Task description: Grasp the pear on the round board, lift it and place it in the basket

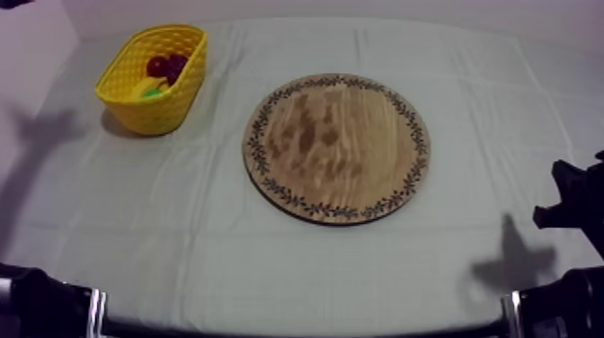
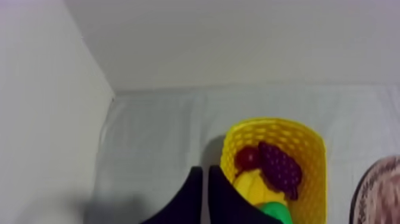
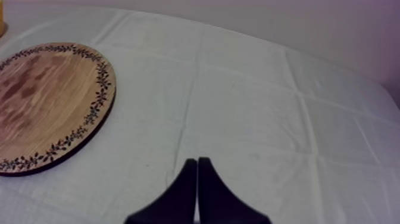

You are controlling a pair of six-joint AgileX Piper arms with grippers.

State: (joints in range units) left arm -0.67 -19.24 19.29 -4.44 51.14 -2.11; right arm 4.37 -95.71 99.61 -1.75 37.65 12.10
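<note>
Yellow plastic basket (image 1: pixel 171 103), far left by the desk (image 1: pixel 270 261) edge, holds green toy pear (image 2: pixel 275 212); round wooden patterned-rim board (image 1: pixel 336 148) centre, well apart; left hand (image 2: pixel 204 170), right hand (image 3: pixel 197 159) both pressed together.

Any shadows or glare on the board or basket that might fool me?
Top view: shadows lie on the cloth at left and lower right, clear of the wooden board, which shows no glare. Left wrist view: the yellow basket throws a shadow on the cloth beside it. Right wrist view: the board is evenly lit.
</note>
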